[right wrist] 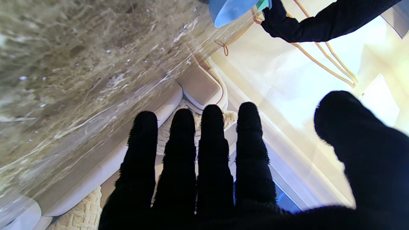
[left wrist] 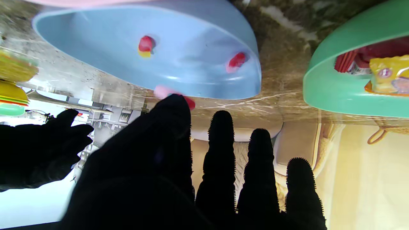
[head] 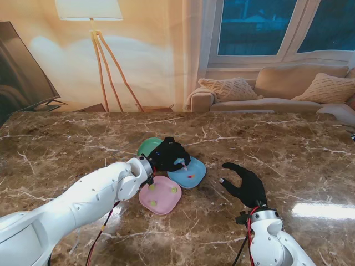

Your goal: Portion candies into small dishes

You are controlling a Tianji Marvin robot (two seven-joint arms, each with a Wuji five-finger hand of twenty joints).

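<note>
desk (head: 66, 144): brown marble
left hand (head: 168, 154): over blue dish (head: 191, 176), fingers pinching a pink candy (left wrist: 163, 91)
right hand (head: 245, 183): fingers spread, holding nothing

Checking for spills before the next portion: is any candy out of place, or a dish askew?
Nothing looks spilled. The blue dish holds two red candies, the pink dish a few yellowish ones. A pink-and-red candy sits at the left robot hand thumb tip, over the blue dish; whether it is gripped is unclear.
</note>
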